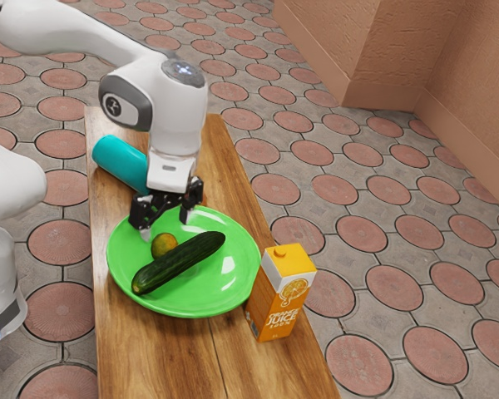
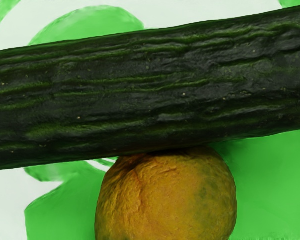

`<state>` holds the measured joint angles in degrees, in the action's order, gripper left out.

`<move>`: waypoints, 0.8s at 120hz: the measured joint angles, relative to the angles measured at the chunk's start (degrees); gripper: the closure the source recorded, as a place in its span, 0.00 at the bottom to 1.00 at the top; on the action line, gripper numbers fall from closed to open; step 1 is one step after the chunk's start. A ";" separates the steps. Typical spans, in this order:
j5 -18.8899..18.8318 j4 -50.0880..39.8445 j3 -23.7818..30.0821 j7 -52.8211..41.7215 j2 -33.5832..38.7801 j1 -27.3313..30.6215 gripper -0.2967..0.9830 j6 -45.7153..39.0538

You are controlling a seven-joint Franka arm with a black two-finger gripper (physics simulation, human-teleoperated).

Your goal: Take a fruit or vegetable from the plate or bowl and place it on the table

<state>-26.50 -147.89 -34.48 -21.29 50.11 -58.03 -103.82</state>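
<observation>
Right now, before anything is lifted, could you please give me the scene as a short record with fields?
surface: wooden table
dish: green plate, on the table
on the plate: dark green cucumber; round orange fruit with greenish patches, right beside it
beside the plate: orange juice carton, upright
also on the table: teal cylinder, lying on its side
end effector: open, over the plate near the fruit
task status: nothing picked up

Rounded white arm (image 1: 180, 112), dark-grey oval joint cap (image 1: 135, 106) with a circular emblem (image 1: 112, 105), angular black two-finger gripper (image 1: 165, 226) with pale fingertips (image 1: 145, 235)
</observation>
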 joint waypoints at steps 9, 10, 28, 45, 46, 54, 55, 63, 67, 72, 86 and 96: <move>-0.06 -0.28 1.00 -1.27 0.01 0.29 0.23 0.16; -0.07 -0.30 1.04 -1.40 0.02 0.31 0.23 0.18; -0.11 -0.64 1.21 -3.48 0.24 0.61 0.23 0.32; -0.11 -0.66 2.27 -5.02 0.20 0.41 0.23 0.31; -0.08 -0.66 2.42 -5.09 0.19 0.41 0.23 0.31; 0.13 -0.43 3.30 -5.68 -0.42 0.38 0.23 0.30; 0.16 -0.37 3.36 -5.75 -0.58 0.34 0.23 0.30; 0.46 0.36 3.76 -6.24 -2.31 0.05 0.23 0.26; 0.70 0.66 4.10 -6.46 -3.16 -0.05 0.23 0.23; 1.14 1.15 4.85 -6.72 -4.35 -0.10 0.23 0.18; 2.46 1.72 6.13 -7.36 -6.30 -0.08 0.23 -0.69; 3.24 1.79 6.28 -7.75 -7.03 -0.03 0.23 -1.10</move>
<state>-23.26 -146.10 -28.21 -29.03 43.08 -58.06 -104.92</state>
